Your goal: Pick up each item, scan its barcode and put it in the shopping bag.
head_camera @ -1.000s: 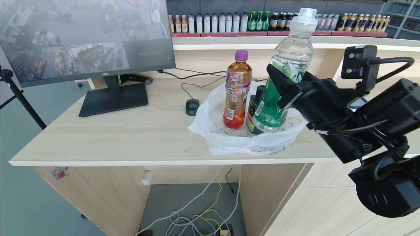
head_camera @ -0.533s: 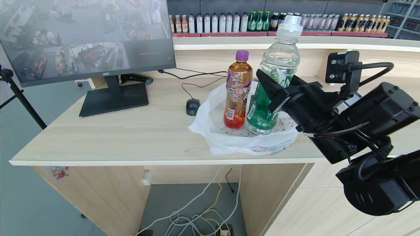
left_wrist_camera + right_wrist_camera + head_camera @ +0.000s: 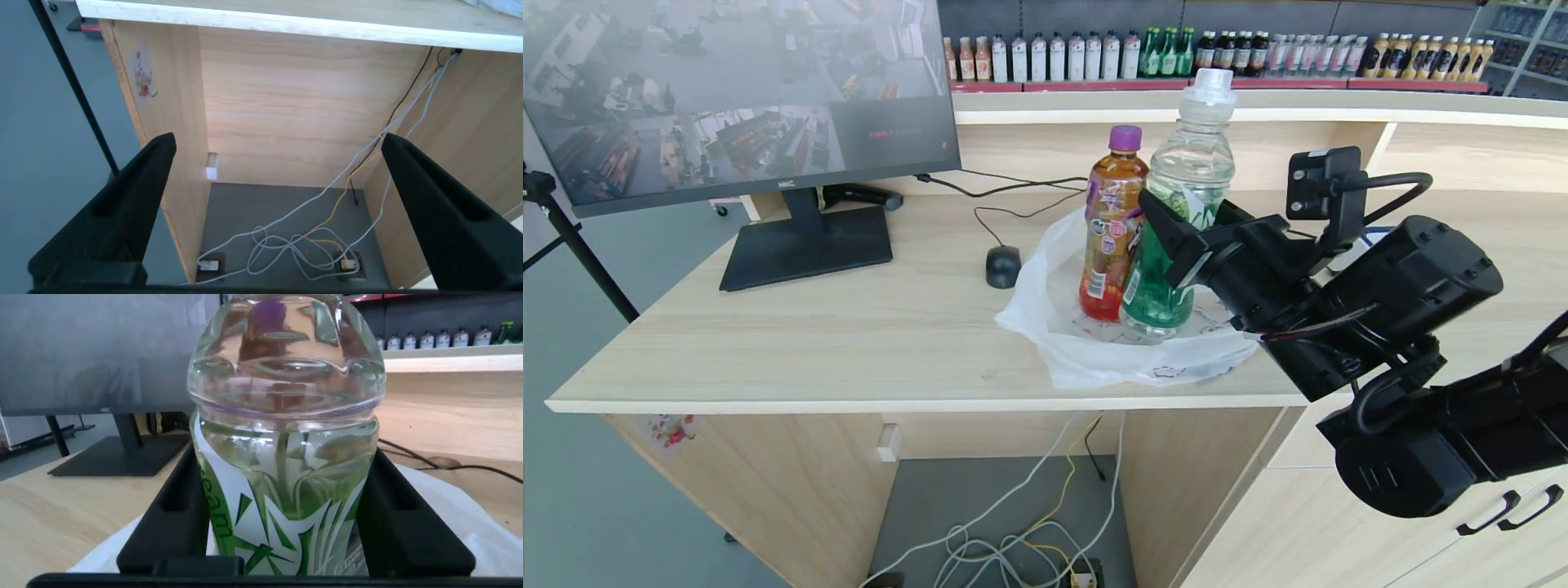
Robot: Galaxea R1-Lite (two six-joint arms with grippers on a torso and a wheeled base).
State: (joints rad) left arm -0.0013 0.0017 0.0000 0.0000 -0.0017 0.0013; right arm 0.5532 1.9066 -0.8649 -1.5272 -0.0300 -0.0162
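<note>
- While the right gripper clamps a clear water bottle around its green-labelled middle, the bottle stands upright over the open white shopping bag on the wooden counter, its white cap uppermost.
- Seen from the right wrist, the black fingers press against both sides of the bottle, with the green-and-white label held between them.
- The bottle's base sits low in the mouth of the bag, ringed by the crumpled plastic. Whether it rests on the bottom of the bag cannot be told.
- Just beside it, on the robot's left, an orange drink bottle with a purple cap stands upright in the same bag. The two bottles are close enough that they may be touching.
- The left gripper has its fingers spread wide with nothing between them. It faces the open space under the counter, where loose cables lie coiled on the grey floor.
- A black mouse lies on the counter near the bag, on the robot's left, its cord running back across the wood.
- A large monitor on a flat black stand fills the counter's far left corner, well apart from the bag.
- Rows of drinks line a shelf along the wall behind the counter.
</note>
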